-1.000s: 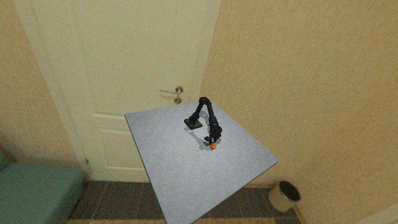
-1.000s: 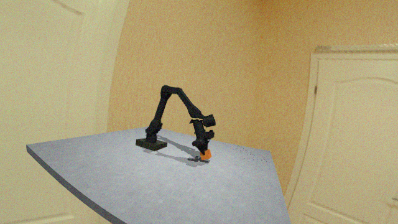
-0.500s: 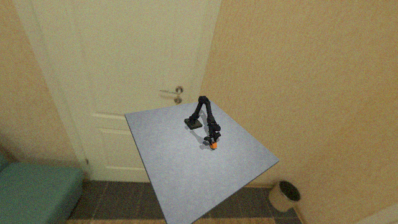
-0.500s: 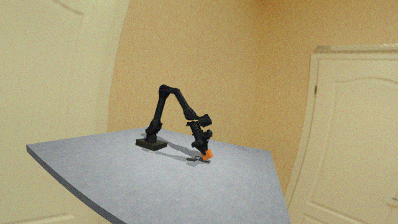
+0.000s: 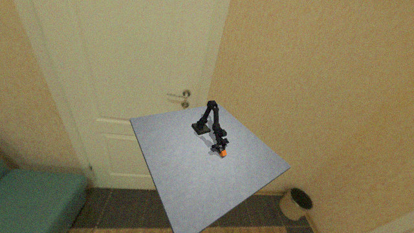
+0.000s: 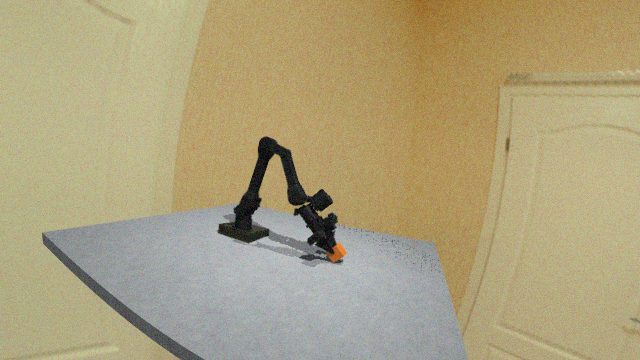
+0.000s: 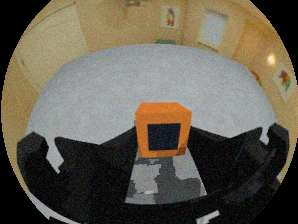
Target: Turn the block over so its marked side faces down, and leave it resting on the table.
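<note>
Orange shows between my gripper (image 6: 331, 248) fingers: I have it clamped on the block (image 6: 337, 252), which I hold tilted with a lower corner at or just off the table (image 6: 150, 280). My wrist view shows its dark marked side (image 7: 164, 137) facing the camera, so I judge the flip only partway; rotating further and setting down remain.
</note>
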